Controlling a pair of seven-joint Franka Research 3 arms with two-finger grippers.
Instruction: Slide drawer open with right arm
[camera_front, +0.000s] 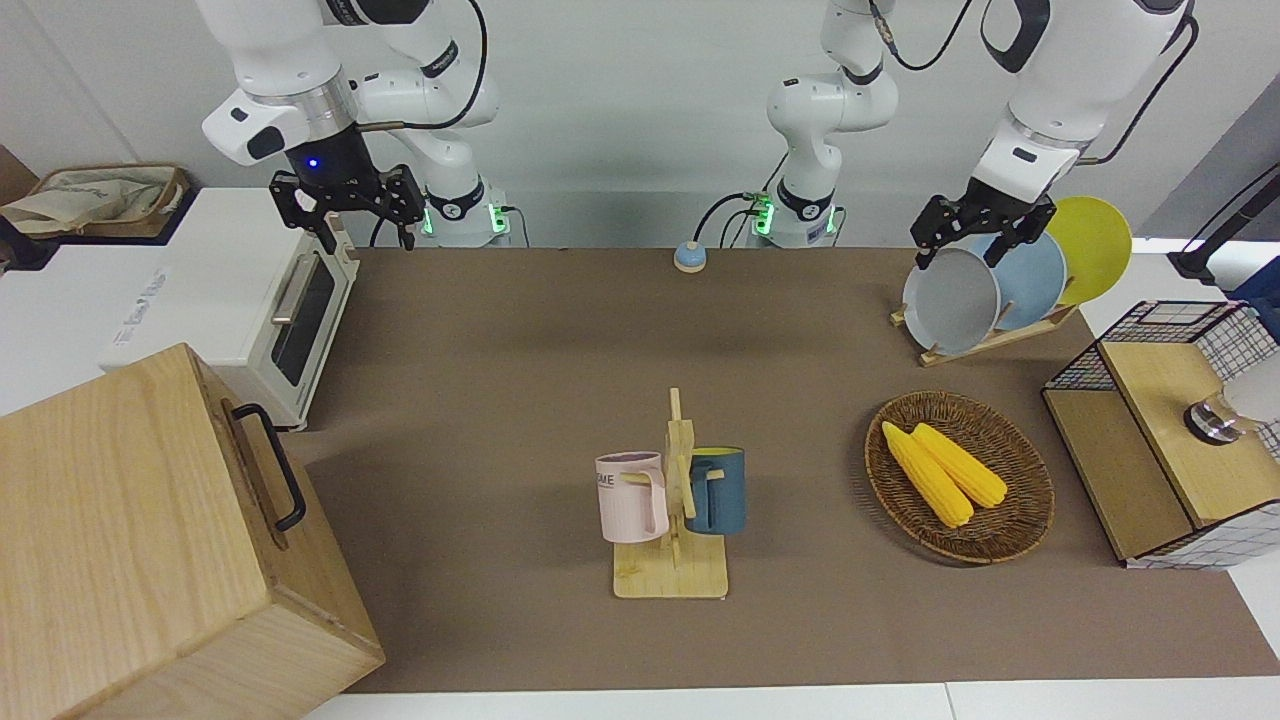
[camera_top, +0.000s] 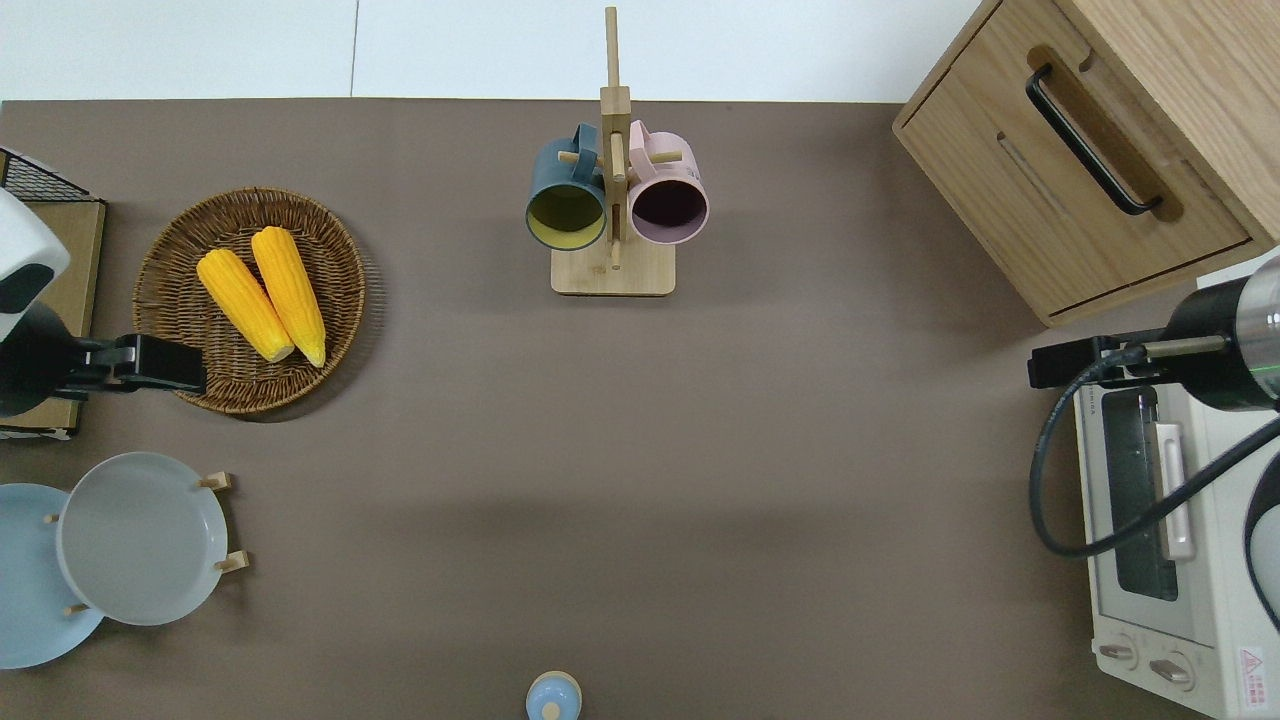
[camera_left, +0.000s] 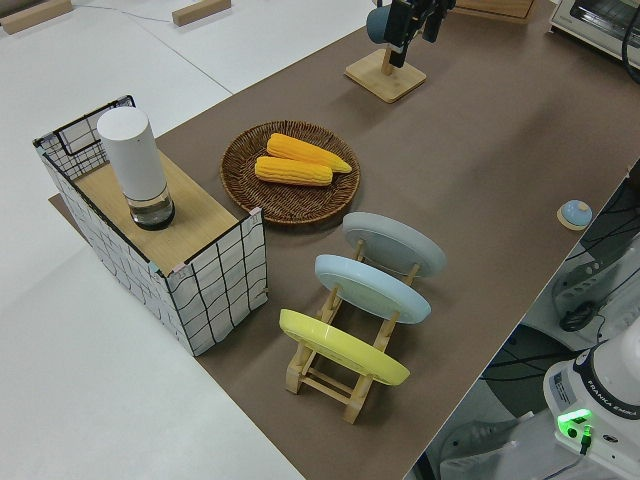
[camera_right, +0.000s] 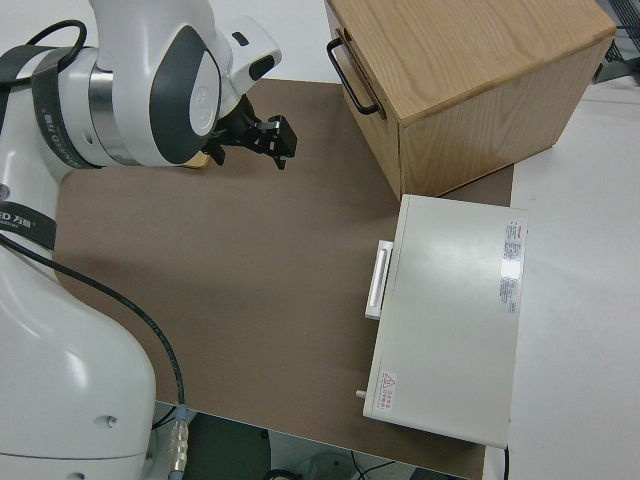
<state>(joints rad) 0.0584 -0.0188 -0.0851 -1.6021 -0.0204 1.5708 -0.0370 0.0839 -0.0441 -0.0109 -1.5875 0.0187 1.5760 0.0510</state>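
- Front view: the right gripper (camera_front: 362, 222) hangs in the air with its jaws wide apart and holding nothing, a blue light on its wrist. It is near the oven (camera_front: 290, 315) corner nearest the robots. The drawer (camera_front: 262, 470) with its black handle (camera_front: 272, 465) sits shut in the cabinet (camera_front: 150, 540), at the right arm's end of the surface (camera_front: 520, 380), farther from the robots than the oven and well apart from the jaws. The left arm is parked.
- Overhead view: the right gripper (camera_top: 1062, 362) is over the surface at the oven (camera_top: 1160, 530) edge, just short of the cabinet (camera_top: 1180, 60) corner. The drawer (camera_top: 1070, 185) front is flush with the cabinet; the handle (camera_top: 1088, 140) is untouched.
- Left side view: the left gripper's (camera_left: 412, 28) jaw state cannot be told.
- Right side view: the right gripper (camera_right: 282, 140) points straight down, with open surface between it and the drawer handle.
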